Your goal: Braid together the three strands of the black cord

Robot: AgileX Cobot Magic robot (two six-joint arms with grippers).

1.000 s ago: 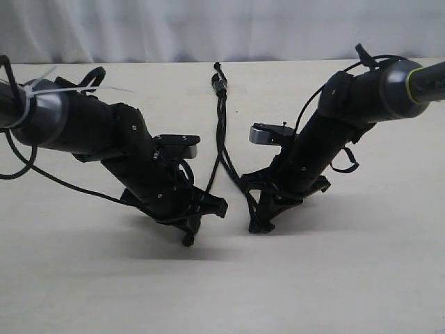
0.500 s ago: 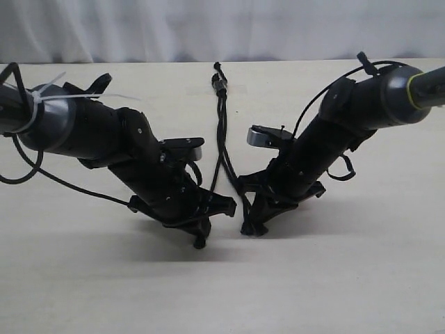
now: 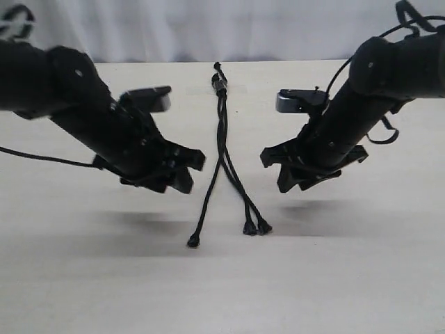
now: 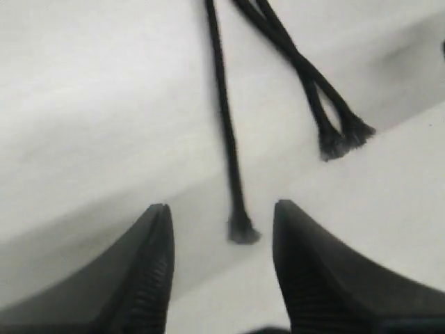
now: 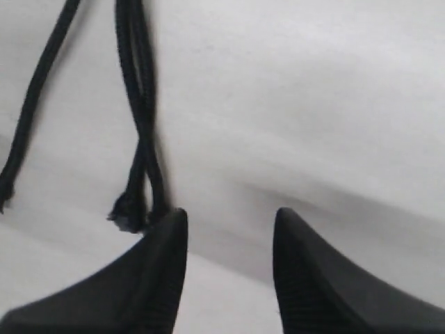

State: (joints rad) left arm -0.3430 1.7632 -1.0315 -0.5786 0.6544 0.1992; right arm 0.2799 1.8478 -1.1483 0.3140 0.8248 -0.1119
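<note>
The black cord lies flat on the table, its bound end (image 3: 220, 83) at the far side. Its three strands run toward the near side and cross at about mid-length (image 3: 224, 164). One strand (image 3: 203, 209) ends at the left with its flared tip (image 4: 242, 229). The other two strands (image 3: 245, 202) end side by side at the right (image 5: 130, 209). My left gripper (image 3: 189, 171) (image 4: 221, 209) hovers open to the left of the cord, the single tip just ahead of its fingers. My right gripper (image 3: 274, 172) (image 5: 232, 212) hovers open to the right, holding nothing.
The pale table (image 3: 222, 292) carries only the cord. A white backdrop (image 3: 208, 28) closes the far edge. A thin black robot cable (image 3: 49, 158) trails from the left arm, and another loops above the right arm (image 3: 361, 49).
Both grippers have lifted off the table and drawn outward from the cord. The strand ends they covered now lie uncovered on the table.
</note>
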